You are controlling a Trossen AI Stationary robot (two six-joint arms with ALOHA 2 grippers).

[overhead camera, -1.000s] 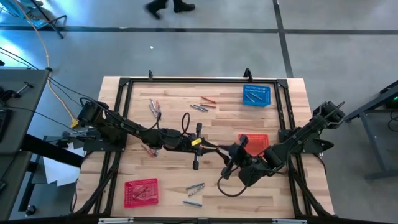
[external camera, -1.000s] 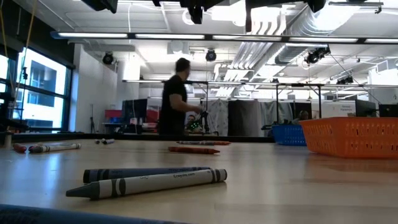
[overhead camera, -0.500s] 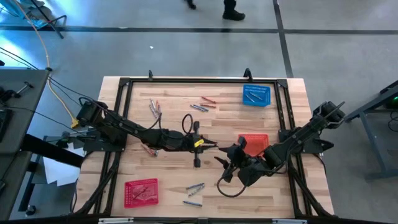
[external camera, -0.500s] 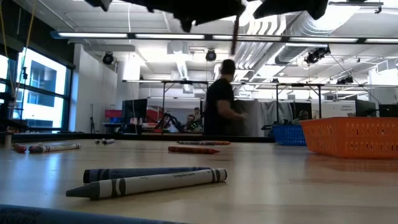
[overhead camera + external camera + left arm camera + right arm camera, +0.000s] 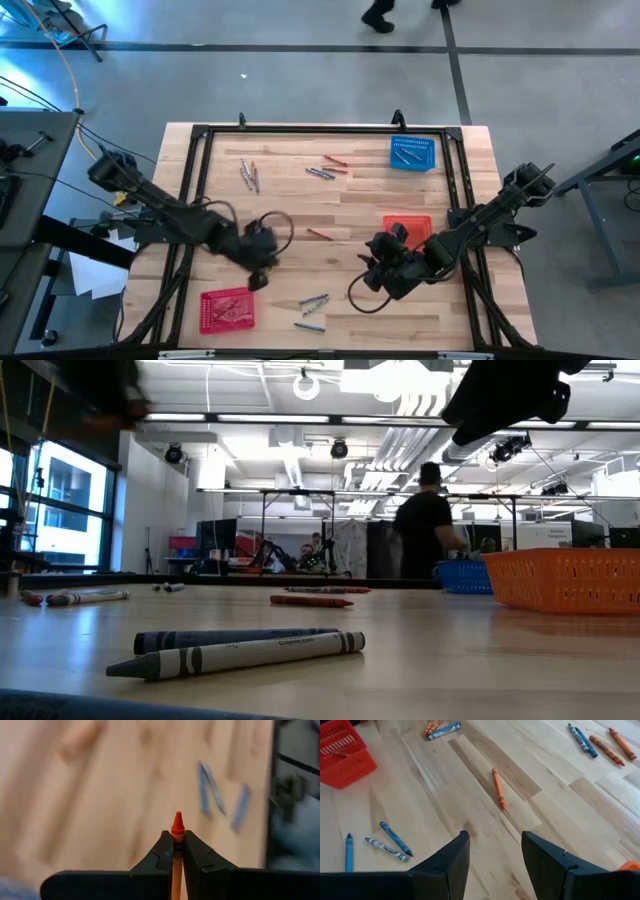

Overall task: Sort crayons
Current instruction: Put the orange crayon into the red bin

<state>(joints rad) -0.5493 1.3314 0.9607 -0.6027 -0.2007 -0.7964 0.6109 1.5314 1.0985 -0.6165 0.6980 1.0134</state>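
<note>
Left pincer is seen at lower left of the high view, just above the red basket, clamped tight on 1 red-orange crayon (tip showing past the fingers in the wrist view). Right pincer is held partly open, gripping nothing, left of the second red basket. 1 orange crayon is noted lying alone mid-bench. Other crayons are scattered at top centre, bottom centre, and inside the blue basket.
</note>
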